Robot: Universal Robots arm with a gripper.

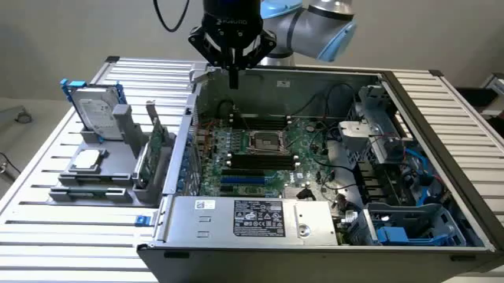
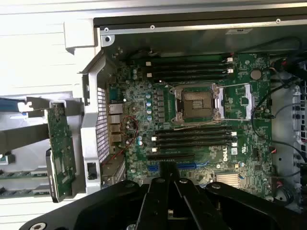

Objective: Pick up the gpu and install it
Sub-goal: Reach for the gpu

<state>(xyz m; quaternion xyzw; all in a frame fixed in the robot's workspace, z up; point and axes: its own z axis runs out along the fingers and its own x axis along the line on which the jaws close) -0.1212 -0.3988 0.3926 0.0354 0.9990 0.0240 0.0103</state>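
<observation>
- Exterior view: the gripper [image 1: 234,82] hangs over the far edge of the open computer case [image 1: 409,94]. Its two fingers are pressed together into one dark prong that points straight down. It holds nothing.
- The gpu [image 1: 157,144] is not yet picked up. It stands on its long edge in the grey parts rack [image 1: 94,188], just outside the case's side wall.
- From the gripper, the gpu lies toward the exterior view's left, nearer to the camera and lower. The case wall stands between them.
- The long axis of the card runs from far to near, about parallel to that wall. Its silver bracket end points upward at the far end.
- This view also shows the hard drive [image 1: 98,115] in its blue frame, standing further to the exterior view's left in the same rack.
- Wrist view: the closed gripper [image 2: 168,168] appears from above, with the motherboard [image 2: 201,148] under it. Between the fingers there is no gap and no object.
- The gpu [image 2: 61,153] shows its green circuit face, outside the perforated metal wall [image 2: 98,120] and well apart from the fingertips.
- Here the empty CPU socket [image 2: 196,103] and a blue expansion slot [image 2: 152,168] beside the fingertips are plain. How high the gripper stands above the rack is clearer in the exterior view.
</observation>
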